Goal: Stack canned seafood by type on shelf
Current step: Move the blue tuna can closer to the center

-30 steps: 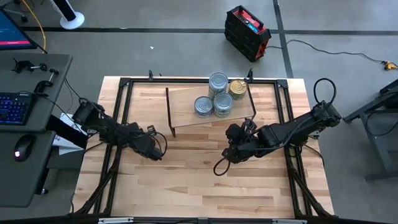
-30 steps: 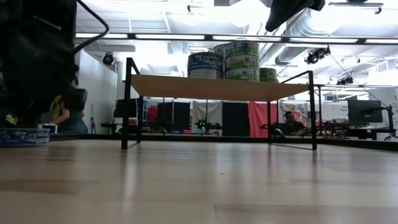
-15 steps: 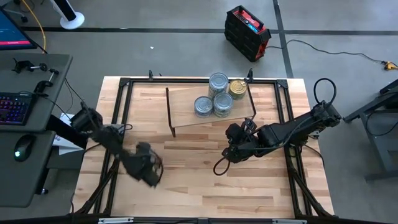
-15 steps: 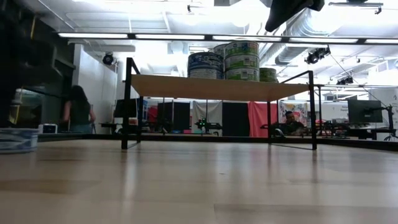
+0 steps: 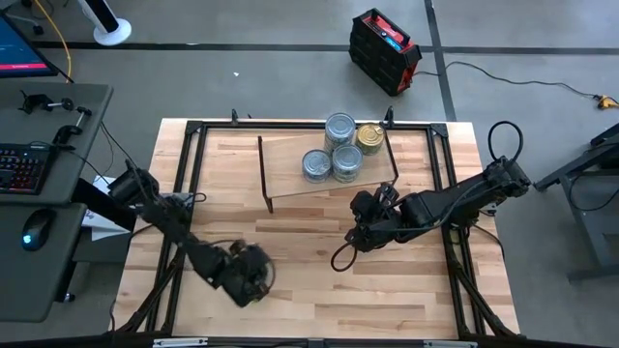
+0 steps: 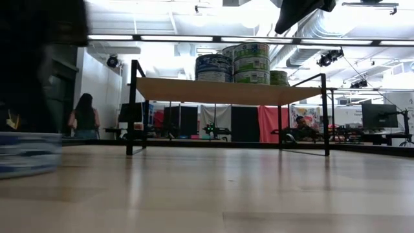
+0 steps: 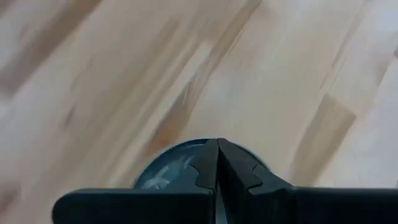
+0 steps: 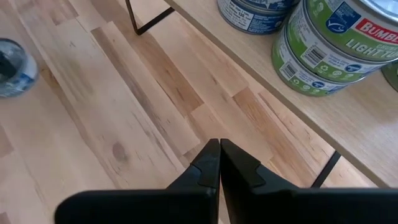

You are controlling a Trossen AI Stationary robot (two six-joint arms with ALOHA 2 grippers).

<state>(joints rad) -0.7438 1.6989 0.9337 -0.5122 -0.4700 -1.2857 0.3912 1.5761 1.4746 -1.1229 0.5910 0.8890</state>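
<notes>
1. From above, your left hand [image 5: 250, 275] hangs low over the front-left desk [image 5: 319, 290]; your right hand [image 5: 340, 259] waits mid-desk, before the shelf [image 5: 290, 164] carrying the stacked tins [image 5: 334, 155].
2. Low view: one blue tin [image 6: 26, 152] sits on the desk, far left.
3. Left wrist: fingers pressed together, right above that tin [image 7: 165, 171].
4. Right wrist: fingers pressed together, holding nothing.

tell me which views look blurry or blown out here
Left wrist view: the table planks streak with motion blur and the tin behind the shut left gripper is soft. Low view: ceiling lights glare white, and the near tin at the edge is smeared. Right wrist view: sharp can labels.
</notes>
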